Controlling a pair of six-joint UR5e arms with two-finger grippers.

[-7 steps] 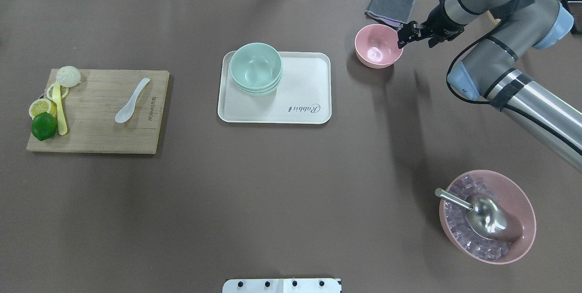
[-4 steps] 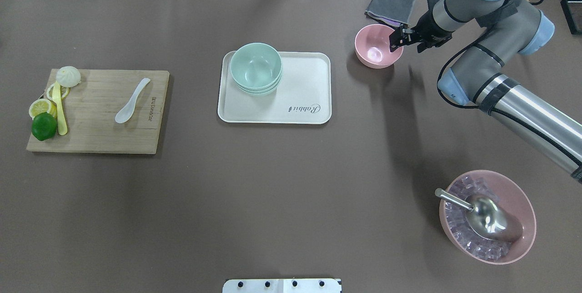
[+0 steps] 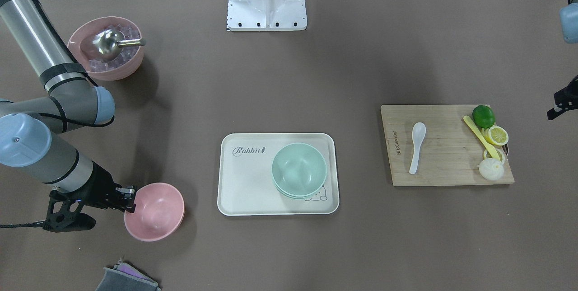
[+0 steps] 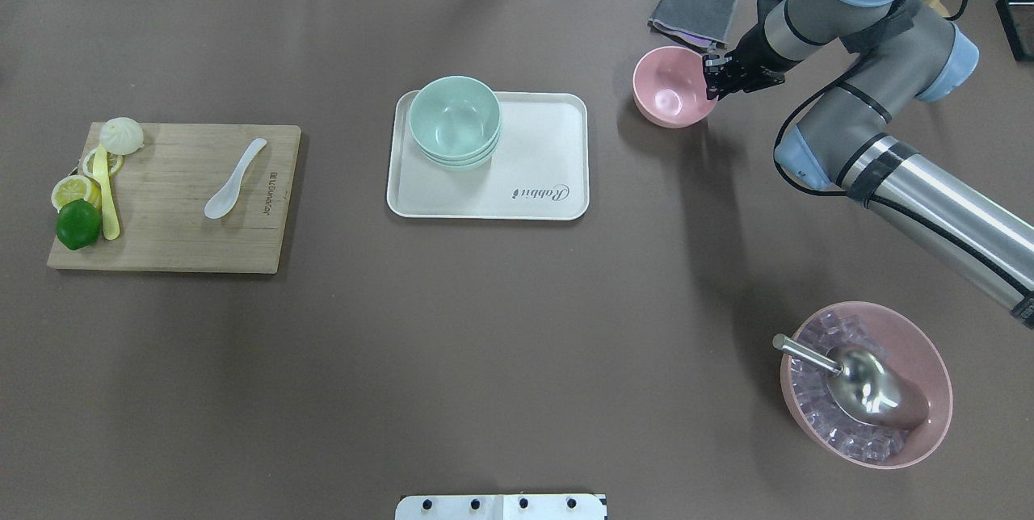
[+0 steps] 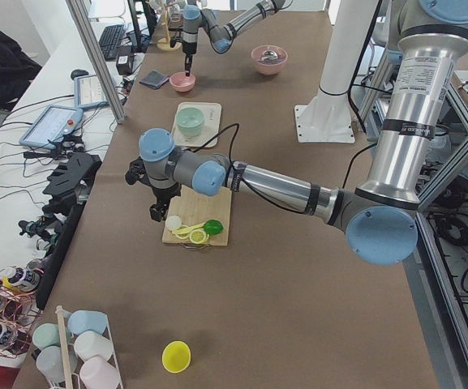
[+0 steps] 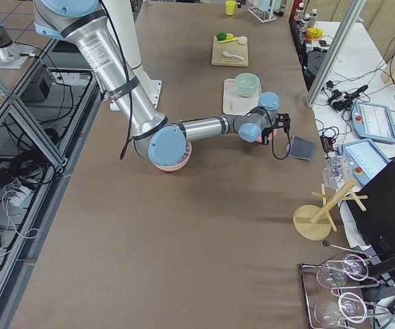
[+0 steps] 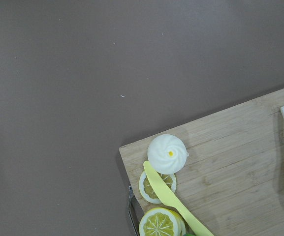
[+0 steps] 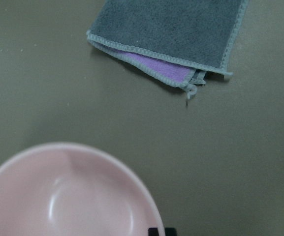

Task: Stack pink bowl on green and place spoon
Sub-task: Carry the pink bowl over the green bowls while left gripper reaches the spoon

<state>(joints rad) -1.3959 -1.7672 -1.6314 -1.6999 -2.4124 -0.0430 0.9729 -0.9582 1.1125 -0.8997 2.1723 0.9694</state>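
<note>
The pink bowl sits on the table to the right of the tray, slightly tilted. My right gripper is at its right rim, shut on the rim; the right wrist view shows the pink bowl just under the camera. The green bowl tops a small stack of the same kind on the cream tray. The white spoon lies on the wooden cutting board. My left gripper hangs beyond the board's far end, partly cut off; I cannot tell whether it is open or shut.
A large ridged pink bowl with ice cubes and a metal scoop stands near right. A folded grey cloth lies behind the pink bowl. A lime, lemon slices, a yellow utensil and a bun share the board.
My right gripper came down and left onto the pink bowl's right rim and closed there. The bowl shifted slightly and tipped.
</note>
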